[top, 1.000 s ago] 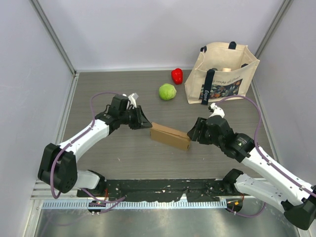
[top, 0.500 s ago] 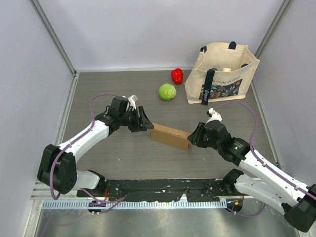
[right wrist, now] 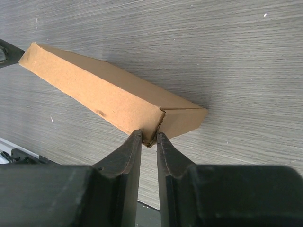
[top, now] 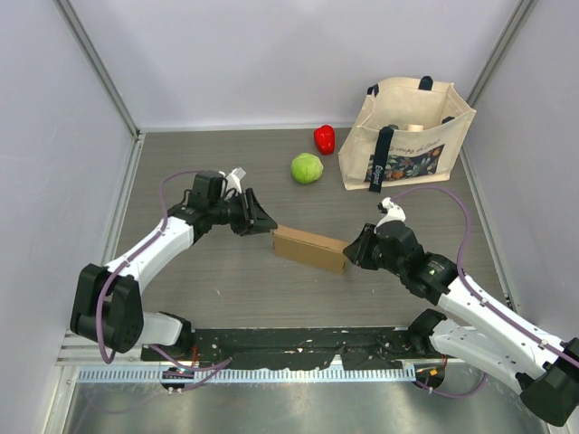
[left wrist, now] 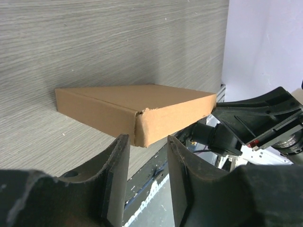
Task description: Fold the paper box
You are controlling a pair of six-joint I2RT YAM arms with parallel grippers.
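Note:
The paper box [top: 310,249] is a closed brown cardboard box standing on its narrow side mid-table, its long side running from upper left to lower right. My left gripper [top: 269,226] is at its left end. In the left wrist view the jaws [left wrist: 147,142] stand open, with the box's [left wrist: 128,104] near corner just between the tips and a gap on the right side. My right gripper [top: 349,253] is at the right end. In the right wrist view its narrow jaws [right wrist: 149,137] are pinched on the bottom corner of the box [right wrist: 104,94].
A beige tote bag [top: 407,136] stands at the back right. A green round vegetable [top: 307,168] and a red pepper [top: 324,138] lie behind the box. Grey walls close the table on the left, right and back. The right arm [left wrist: 255,123] shows beyond the box in the left wrist view.
My right gripper has moved in and closed on the box's right corner. My left gripper has opened and its arm has drawn slightly left. The box has barely moved.

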